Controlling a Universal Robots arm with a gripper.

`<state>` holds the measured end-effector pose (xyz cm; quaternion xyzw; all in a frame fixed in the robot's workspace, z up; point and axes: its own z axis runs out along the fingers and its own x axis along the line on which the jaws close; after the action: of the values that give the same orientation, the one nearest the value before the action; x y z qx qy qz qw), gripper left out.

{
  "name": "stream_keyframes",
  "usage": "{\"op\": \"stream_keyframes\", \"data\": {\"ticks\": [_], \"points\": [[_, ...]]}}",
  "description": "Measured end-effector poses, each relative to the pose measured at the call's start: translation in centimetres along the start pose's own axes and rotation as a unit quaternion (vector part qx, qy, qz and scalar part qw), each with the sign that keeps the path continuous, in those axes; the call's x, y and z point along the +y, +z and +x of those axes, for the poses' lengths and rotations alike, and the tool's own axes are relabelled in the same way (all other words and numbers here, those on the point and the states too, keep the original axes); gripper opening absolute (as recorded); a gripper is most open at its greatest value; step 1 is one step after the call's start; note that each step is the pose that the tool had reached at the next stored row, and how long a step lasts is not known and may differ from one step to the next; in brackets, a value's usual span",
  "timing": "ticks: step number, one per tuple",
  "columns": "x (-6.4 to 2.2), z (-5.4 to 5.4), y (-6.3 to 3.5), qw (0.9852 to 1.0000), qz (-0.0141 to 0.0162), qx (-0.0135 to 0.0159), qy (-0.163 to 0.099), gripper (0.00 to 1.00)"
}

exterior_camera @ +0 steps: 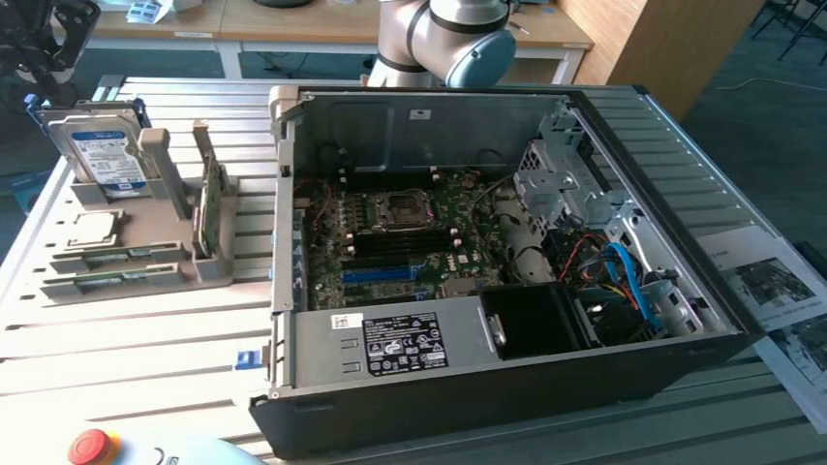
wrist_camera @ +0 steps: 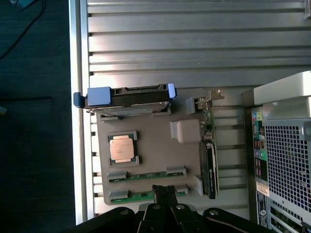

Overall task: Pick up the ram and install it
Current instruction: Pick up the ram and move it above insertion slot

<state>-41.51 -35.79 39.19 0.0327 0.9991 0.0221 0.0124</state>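
The ram (wrist_camera: 138, 195) lies flat in the outermost slot of the grey holder tray (wrist_camera: 155, 150), a second stick (wrist_camera: 146, 175) just beside it (both seated in their slots), then the processor chip (wrist_camera: 122, 148), with the hard drive (wrist_camera: 129, 99) upright at the far end. The end effector (wrist_camera: 165, 190) hangs over the ram with its fingers clenched together on nothing; they are clear of the stick. The tray rests on the slatted surface (wrist_camera: 170, 48) beside the open computer case (exterior_camera: 517, 291).
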Motion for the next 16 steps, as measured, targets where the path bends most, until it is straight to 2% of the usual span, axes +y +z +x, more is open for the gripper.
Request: {"op": "stream_keyframes", "data": {"ticks": [9, 16], "points": [[-0.04, -0.01, 0.00, 0.9996, -0.0007, 0.0012, -0.027, 0.10], [-0.06, 0.00, 0.00, 0.9985, -0.0013, 0.0025, -0.055, 0.10]]}}
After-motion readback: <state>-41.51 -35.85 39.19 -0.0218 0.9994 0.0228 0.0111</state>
